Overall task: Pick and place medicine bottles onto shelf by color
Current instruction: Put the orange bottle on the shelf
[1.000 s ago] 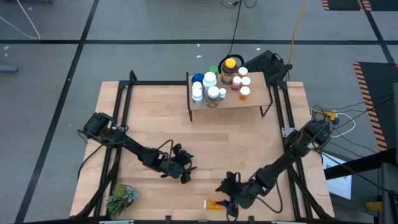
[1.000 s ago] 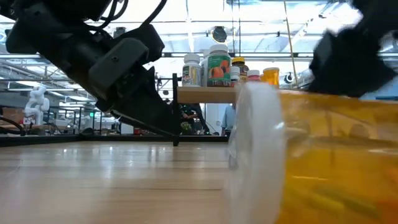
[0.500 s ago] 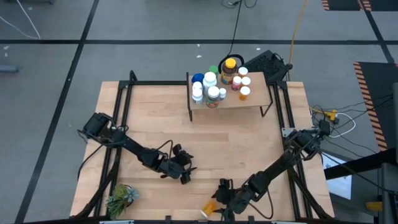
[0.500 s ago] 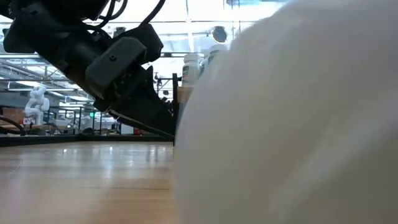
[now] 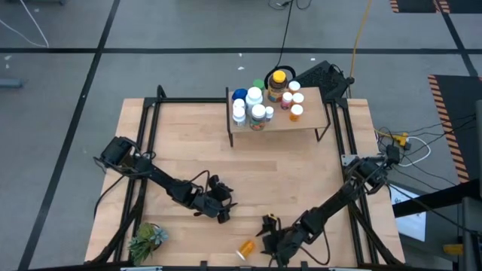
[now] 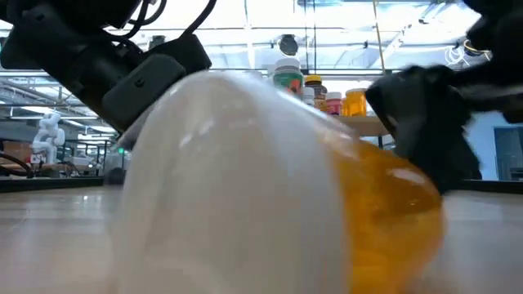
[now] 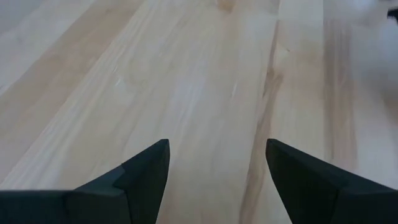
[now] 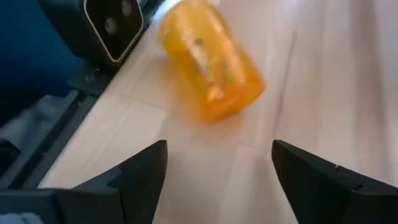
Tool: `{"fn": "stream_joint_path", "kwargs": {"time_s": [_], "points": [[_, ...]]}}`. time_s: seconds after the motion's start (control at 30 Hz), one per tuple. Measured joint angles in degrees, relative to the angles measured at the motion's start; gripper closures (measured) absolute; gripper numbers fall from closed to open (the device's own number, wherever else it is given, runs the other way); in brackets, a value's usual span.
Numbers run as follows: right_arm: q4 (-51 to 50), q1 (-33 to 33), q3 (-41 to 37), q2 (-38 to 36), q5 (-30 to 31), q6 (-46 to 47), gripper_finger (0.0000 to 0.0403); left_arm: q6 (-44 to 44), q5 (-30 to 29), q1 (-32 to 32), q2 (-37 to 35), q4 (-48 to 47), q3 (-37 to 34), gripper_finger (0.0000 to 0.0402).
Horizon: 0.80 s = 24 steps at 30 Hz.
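Orange pill bottle [image 5: 246,248] lies on its side on the table [image 5: 181,143], just beside the empty, open right gripper [image 5: 265,242]; left gripper [image 5: 224,203] also open, empty.

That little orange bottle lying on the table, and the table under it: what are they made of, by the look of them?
The orange bottle looks like see-through amber plastic, probably glossy: light glows through its body, and its white cap looks like opaque plastic. The table appears to be pale wood with a smooth, faintly shiny finish: long grain lines and plank seams run across it. The right hand sits open beside the bottle, not holding it.
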Motion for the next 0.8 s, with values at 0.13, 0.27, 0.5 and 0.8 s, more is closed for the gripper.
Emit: {"fn": "stream_joint_path", "kwargs": {"time_s": [0.13, 0.27, 0.5, 0.8], "points": [[0.44, -1.33, -0.02, -2.71, 0.04, -6.81, 0.0092, 0.02, 0.21, 0.0, 0.0, -1.8, 0.0, 0.013], [1.42, -2.71, 0.09, -5.05, -2.18, -10.58, 0.0064, 0.02, 0.28, 0.0, 0.02, -2.58, -0.02, 0.013], [3.86, -4.87, 2.82, -0.86, -11.13, -13.25, 0.0056, 0.02, 0.3, 0.11, 0.02, -2.73, -0.02, 0.013], [4.07, -5.16, 5.97, 5.02, -12.32, -16.13, 0.0107, 0.79, 0.32, -0.08, 0.02, -3.81, -0.02, 0.013]]}}
